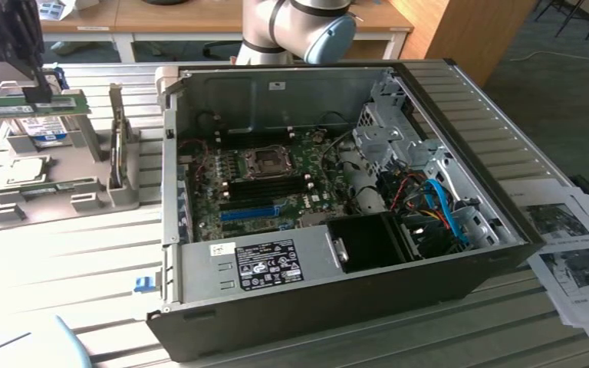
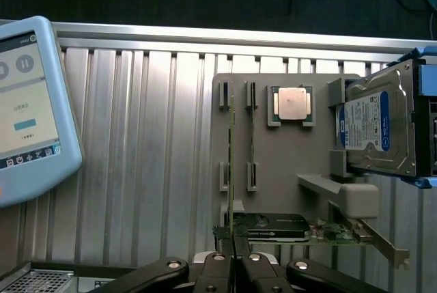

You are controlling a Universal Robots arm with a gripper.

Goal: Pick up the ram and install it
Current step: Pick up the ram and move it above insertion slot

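Green ram (image 1: 8, 108) clamped in the closed claw (image 1: 39, 96) above the grey holder (image 1: 70, 165), at ten o'clock from the computer case (image 1: 459, 100) in the exterior view.

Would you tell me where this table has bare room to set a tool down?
Bare slats lie between the teach pendant, the gray fixture and the computer case; more border the papers by the case's corner. The fixture and the case's inside are crowded.

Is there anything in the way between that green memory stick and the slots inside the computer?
The gripper is shut on the ram above the grey holder. The case lies open and nothing covers the black slots; only its side wall stands between.
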